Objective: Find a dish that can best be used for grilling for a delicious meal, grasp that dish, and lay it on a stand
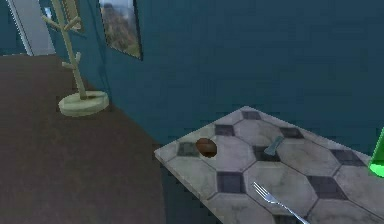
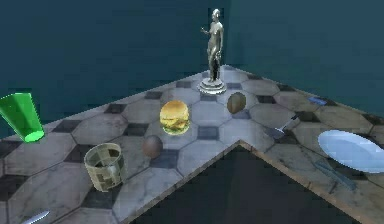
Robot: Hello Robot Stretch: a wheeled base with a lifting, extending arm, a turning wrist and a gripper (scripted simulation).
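I judge the task barely begun: I am at the search, with the grasp and the setting down both left to do. The one dish I can make out is a pale, round, shallow plate (image 2: 350, 150), lying flat at the right end of the tiled desk (image 2: 265, 110), well apart from the green cup (image 2: 20, 115) at the left. Whether it suits grilling I cannot tell. How my fingers stand I cannot tell either.

Countertop (image 2: 120, 121): polished stone-look tile. Statue (image 2: 213, 45): shiny metal. Green cup (image 2: 20, 115): transluc., glossy. Coat stand (image 1: 82, 101): pale matt wood.
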